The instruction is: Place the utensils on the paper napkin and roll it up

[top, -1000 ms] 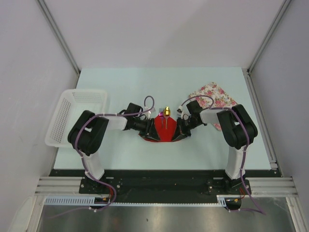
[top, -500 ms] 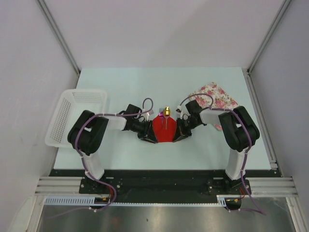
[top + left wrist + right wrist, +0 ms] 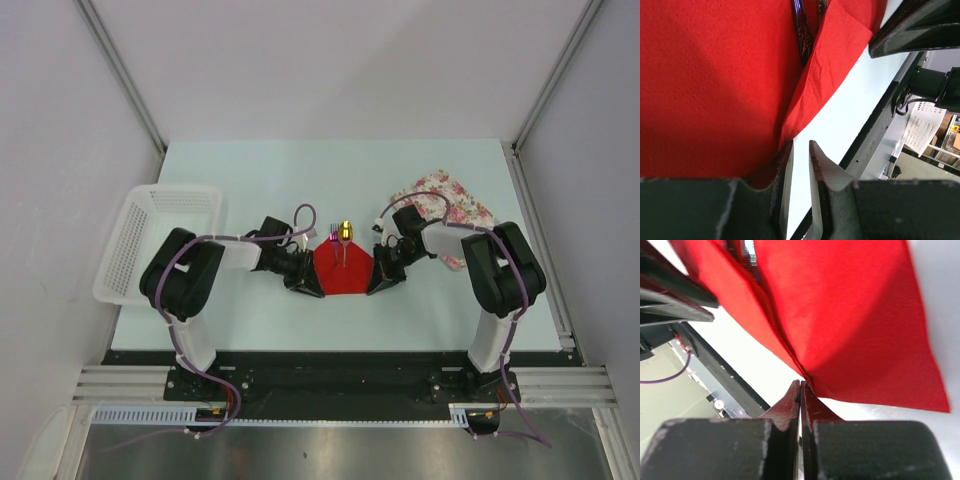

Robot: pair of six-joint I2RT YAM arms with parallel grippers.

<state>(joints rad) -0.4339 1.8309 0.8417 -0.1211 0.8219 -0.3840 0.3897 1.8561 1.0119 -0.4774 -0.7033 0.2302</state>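
Note:
The red paper napkin lies mid-table between my two grippers. The utensils rest on it: the spoon's gold bowl and the pink-purple fork stick out past its far edge. In the left wrist view the fork's dark handle lies in a fold of the napkin. My left gripper is at the napkin's left edge, jaws narrowly open with bare table showing between them. My right gripper is shut at the napkin's right corner. The paper meets its tips; a pinch cannot be made out.
A white mesh basket sits at the table's left edge. A floral cloth lies at the back right, partly under the right arm. The black front rail runs in front of the grippers.
The napkin's raised, bunched sides have come down and it lies flatter. The left jaws have narrowed. The right arm has shifted slightly right.

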